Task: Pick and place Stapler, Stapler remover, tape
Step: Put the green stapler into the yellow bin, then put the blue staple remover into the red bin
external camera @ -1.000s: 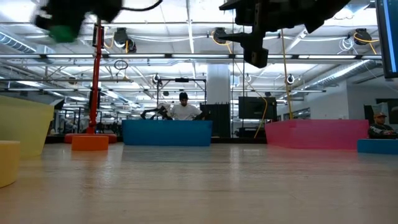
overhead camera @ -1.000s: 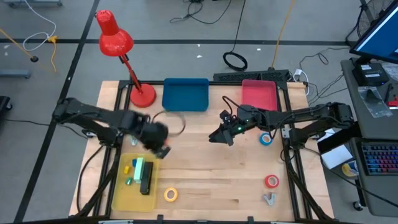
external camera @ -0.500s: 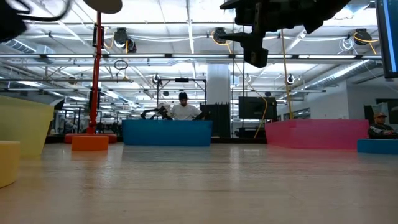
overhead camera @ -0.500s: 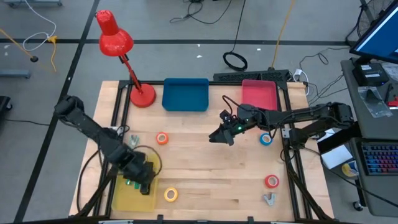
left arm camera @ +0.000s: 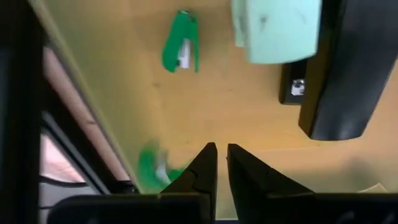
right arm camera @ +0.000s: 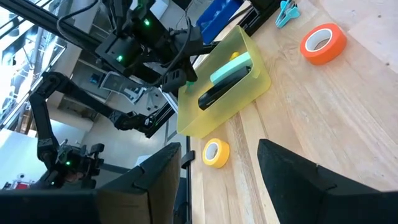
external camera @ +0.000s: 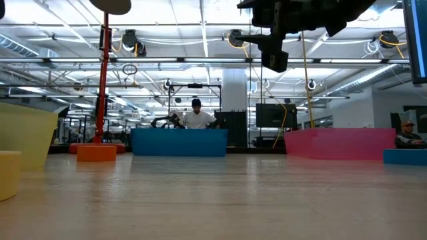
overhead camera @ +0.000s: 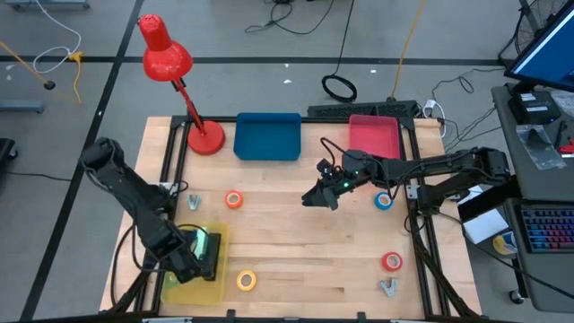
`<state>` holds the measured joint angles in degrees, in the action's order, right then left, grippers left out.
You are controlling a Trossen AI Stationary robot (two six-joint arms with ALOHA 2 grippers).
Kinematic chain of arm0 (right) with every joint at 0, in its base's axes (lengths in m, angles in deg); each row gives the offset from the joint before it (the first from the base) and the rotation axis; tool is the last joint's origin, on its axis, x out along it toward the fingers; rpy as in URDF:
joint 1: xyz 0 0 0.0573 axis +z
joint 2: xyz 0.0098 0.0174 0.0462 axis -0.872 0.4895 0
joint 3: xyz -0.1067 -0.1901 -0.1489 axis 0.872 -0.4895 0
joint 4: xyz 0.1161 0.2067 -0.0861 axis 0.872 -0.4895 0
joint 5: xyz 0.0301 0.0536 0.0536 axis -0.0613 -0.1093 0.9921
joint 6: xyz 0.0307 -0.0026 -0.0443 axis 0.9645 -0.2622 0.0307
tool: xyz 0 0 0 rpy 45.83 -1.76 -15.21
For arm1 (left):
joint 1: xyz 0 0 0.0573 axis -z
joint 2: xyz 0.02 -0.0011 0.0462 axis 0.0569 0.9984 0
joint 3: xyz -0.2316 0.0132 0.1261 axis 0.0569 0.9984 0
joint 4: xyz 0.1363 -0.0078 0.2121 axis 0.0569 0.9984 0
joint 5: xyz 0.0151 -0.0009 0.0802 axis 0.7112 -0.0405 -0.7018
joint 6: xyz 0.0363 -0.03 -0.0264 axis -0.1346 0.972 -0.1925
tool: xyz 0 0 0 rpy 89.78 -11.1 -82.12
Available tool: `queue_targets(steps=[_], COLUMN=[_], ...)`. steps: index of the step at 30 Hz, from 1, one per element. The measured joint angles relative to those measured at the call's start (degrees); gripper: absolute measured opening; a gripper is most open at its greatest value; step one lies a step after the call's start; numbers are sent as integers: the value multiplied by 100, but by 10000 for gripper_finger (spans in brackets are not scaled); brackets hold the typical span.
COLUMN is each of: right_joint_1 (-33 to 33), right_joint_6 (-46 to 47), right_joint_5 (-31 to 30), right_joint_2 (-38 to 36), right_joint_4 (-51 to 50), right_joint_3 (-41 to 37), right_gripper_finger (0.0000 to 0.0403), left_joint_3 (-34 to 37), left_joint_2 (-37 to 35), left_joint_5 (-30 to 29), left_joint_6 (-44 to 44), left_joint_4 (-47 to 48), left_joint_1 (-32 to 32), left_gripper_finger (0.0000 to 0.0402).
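Inside translucent yellow tray [overhead camera: 217,289]: boxy black stapler [overhead camera: 212,257].

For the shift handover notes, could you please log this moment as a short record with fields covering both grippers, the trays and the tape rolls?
left gripper: shut, empty, over the yellow tray
right gripper: open, empty, above mid-table
yellow tray contents: black stapler, mint stapler, green staple remover
blue tray: empty
pink tray: empty
tape on table: orange roll, yellow roll, blue roll, red roll
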<state>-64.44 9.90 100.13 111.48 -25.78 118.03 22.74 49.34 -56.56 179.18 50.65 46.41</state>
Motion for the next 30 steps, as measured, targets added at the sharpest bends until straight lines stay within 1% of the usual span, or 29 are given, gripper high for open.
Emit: queue_targets(steps=[5, 9, 11, 15, 17, 21, 23, 28, 30], right_joint_1=[0, 0, 0, 0, 0, 0, 0, -2, -2], right_joint_6=[-10, -6, -4, -2, -2, 1, 1, -15, -17], right_joint_5=[0, 0, 0, 0, 0, 0, 0, -9, -37], right_joint_2=[0, 0, 0, 0, 0, 0, 0, 0, 0], right_joint_4=[0, 0, 2, 7, 7, 4, 4, 52, 50], right_joint_3=[0, -2, -2, -2, -2, -2, -2, -2, -2], right_gripper_finger=[206, 207, 206, 207, 208, 205, 204, 206, 207], left_joint_3=[-2, -2, -2, -2, -2, -2, -2, -3, -4], left_joint_2=[288, 363, 361, 361, 328, 72, -119, -682, -912], left_joint_5=[-6, -27, -48, -229, -421, -1169, -1783, -3584, -4127], left_joint_6=[-256, -217, -179, -147, -145, -148, -250, -742, -983], left_joint_4=[-330, -458, -485, -488, -489, -486, -482, -355, -163], left_joint_1=[-13, -13, -13, -13, -13, -13, -12, -68, -177], left_gripper_finger=[24, 5, 2, 17, 27, 47, 54, 61, 60])
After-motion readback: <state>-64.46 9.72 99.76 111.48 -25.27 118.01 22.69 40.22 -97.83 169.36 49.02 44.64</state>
